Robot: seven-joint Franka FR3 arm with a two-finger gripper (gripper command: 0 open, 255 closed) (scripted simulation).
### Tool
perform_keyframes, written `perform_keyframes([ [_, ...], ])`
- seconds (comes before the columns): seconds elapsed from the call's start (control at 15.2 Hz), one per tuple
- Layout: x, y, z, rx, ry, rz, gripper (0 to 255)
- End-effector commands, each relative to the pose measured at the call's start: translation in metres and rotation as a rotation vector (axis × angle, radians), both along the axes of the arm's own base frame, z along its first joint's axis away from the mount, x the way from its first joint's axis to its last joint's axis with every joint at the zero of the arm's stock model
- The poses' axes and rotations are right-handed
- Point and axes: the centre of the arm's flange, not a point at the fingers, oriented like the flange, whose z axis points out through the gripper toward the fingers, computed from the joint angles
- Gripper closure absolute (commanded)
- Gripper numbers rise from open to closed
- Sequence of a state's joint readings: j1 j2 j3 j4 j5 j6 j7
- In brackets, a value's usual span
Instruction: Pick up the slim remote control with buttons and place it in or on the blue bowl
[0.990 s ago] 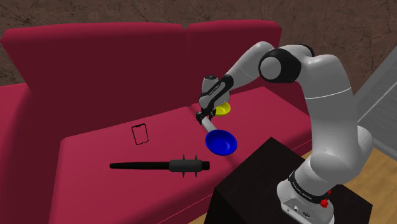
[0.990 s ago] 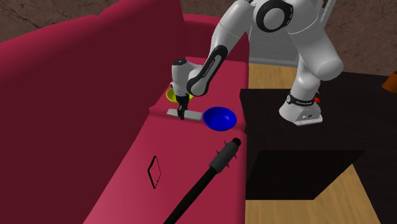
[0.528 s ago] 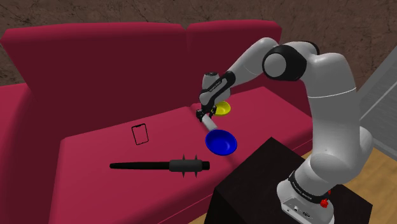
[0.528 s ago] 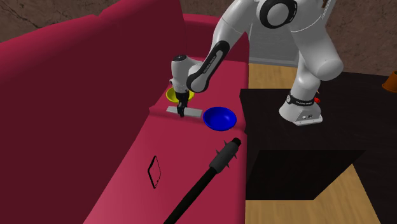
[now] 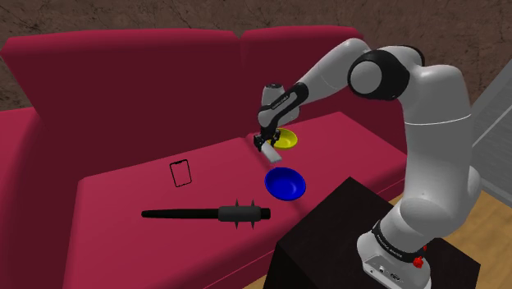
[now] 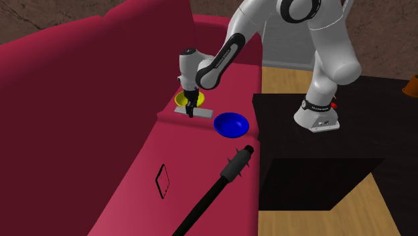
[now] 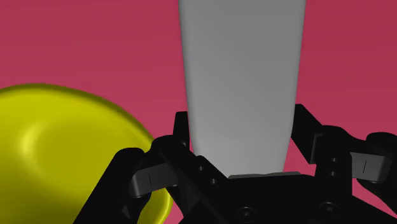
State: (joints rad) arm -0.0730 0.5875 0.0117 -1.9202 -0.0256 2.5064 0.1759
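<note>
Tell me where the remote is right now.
Shoulder view, just right of centre: the grey remote is clasped in the gripper over the sofa seat, between the yellow bowl and the blue bowl.

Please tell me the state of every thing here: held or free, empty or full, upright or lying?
Gripper: shut on the remote.
Remote: clasped in the gripper, not yet in any bowl.
Blue bowl: upright on the sofa, empty.
Yellow bowl: upright, nothing seen inside.
Phone: lying flat, free.
Spiked stick: lying on its side, free.
</note>
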Motion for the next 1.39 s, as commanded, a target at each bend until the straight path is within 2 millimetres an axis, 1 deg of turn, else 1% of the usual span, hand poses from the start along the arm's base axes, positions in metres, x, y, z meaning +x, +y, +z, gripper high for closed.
perform_keyframes([
  [0.0,0.0,0.0,0.011,0.0,0.0,0.0,255],
  [0.59,0.0,0.0,0.059,0.0,0.0,0.0,255],
  [0.66,0.0,0.0,0.061,0.0,0.0,0.0,255],
  [1.32,-0.126,0.041,0.062,0.0,0.0,0.0,255],
])
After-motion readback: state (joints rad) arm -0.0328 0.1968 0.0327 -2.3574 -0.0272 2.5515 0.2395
